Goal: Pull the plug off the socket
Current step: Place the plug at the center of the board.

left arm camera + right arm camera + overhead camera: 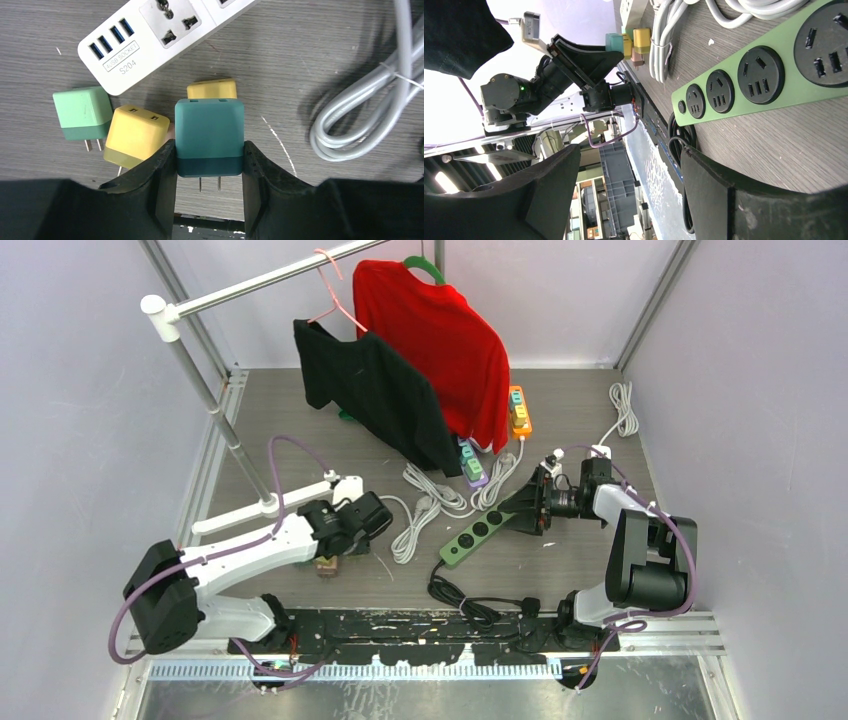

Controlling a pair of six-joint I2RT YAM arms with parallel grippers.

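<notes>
Teal plug [209, 131] in left hand [209, 159]

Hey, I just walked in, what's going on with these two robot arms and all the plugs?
The left gripper is clamped on a teal plug. Its prongs are bare, so it is out of any socket. Beside it, a mint plug and two yellow plugs lie loose near the white power strip. The right gripper is open and holds nothing, next to the green power strip.
</notes>
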